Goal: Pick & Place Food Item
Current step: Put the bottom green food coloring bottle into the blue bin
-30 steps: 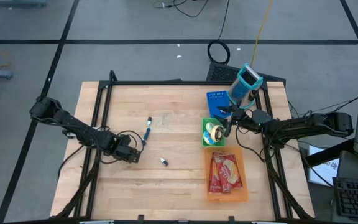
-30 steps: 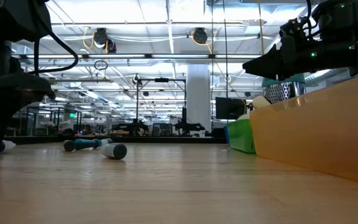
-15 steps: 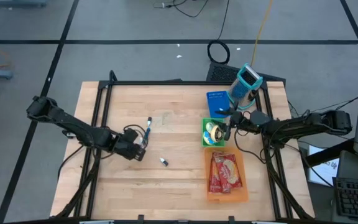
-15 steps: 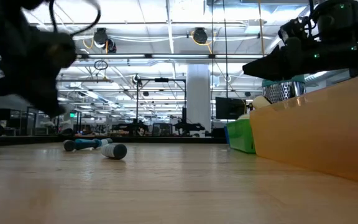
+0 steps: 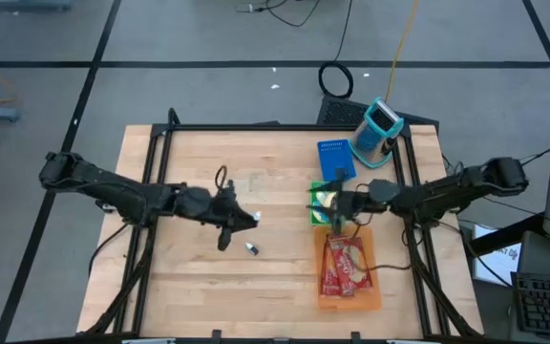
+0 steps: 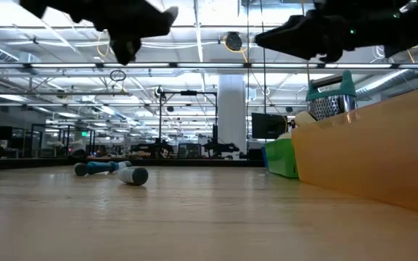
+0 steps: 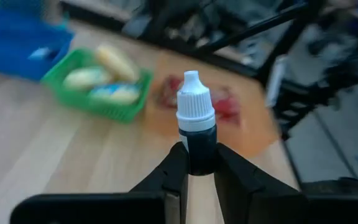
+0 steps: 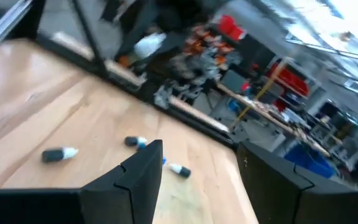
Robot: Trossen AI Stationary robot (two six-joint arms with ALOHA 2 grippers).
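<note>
Left gripper [image 5: 248, 219] rose off the table and travelled from the near-left area toward centre, clamped on a small dark dropper bottle [image 7: 196, 127] with a white cap. Right gripper [image 5: 330, 205] swung from beside the green basket [image 5: 315, 209] to over the basket's edge next to the orange tray [image 5: 374, 294], fingers apart.

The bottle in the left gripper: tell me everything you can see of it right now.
The small bottle has a dark body, a white collar and a white pointed cap, and looks like plastic. Its cap is on. It is pinched at its lower body between the left gripper's two dark fingers, cap pointing away from the wrist. The high view shows it carried above the wooden table, touching nothing else.
</note>
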